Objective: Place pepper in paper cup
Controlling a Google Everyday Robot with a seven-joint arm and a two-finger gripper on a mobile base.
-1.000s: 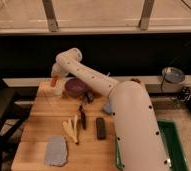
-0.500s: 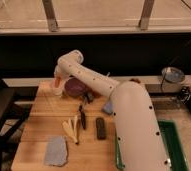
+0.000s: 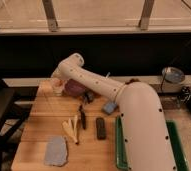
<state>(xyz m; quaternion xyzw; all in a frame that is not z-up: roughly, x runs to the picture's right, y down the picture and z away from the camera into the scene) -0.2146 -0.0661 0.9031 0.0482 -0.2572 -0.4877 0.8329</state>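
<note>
Gripper (image 3: 55,86) hanging at the far left of the wooden table (image 3: 39,120), just left of the round purple bowl (image 3: 75,88). Small cream paper cup (image 3: 58,91) right beneath it. Slim orange-red pepper hidden from sight.

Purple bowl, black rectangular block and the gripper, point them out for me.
purple bowl (image 3: 75,89): camera view, on its rim below the arm.
black rectangular block (image 3: 101,127): camera view, on the middle of its top face.
gripper (image 3: 55,86): camera view, at the arm's end, far left of the table.
</note>
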